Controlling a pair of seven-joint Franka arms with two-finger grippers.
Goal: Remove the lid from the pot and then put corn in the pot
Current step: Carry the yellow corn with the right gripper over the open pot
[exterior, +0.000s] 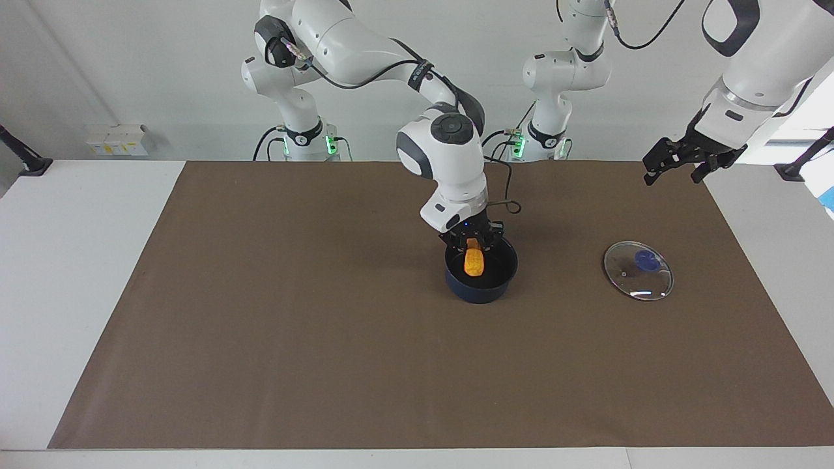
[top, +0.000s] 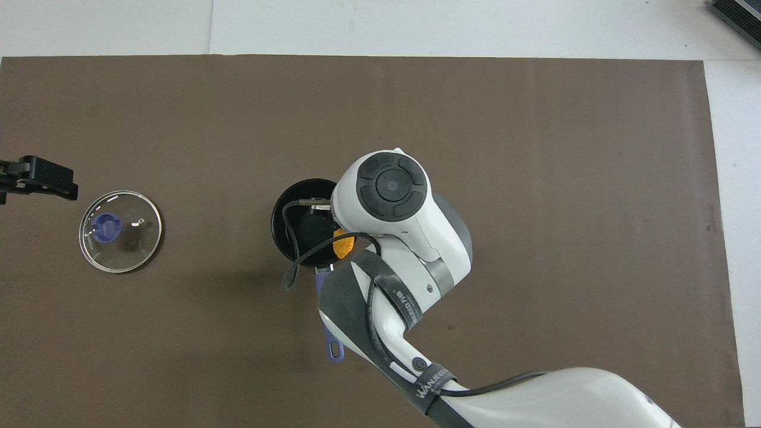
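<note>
corn [exterior: 474, 261] upright in pot [exterior: 482, 290] between clenched right jaws [exterior: 474, 242], half hidden from overhead; left jaws [exterior: 677, 164] spread, waiting

The lid [exterior: 638, 270] is clear, glossy glass with a thin metal rim. The pot [exterior: 481, 286] looks matt dark. The corn [exterior: 474, 262] is bumpy. A matt brown cloth [exterior: 293, 312] covers the smooth table [exterior: 65, 260].

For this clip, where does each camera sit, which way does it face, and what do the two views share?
Facing view: high across the table, looking at the robots; shows both arms and bases, the right gripper holding the corn in the pot, the left gripper raised.
Overhead view: above the robots' end, looking steeply down; shows the right arm, the left gripper's tip.
Shared: pot, corn, lid, brown mat.
</note>
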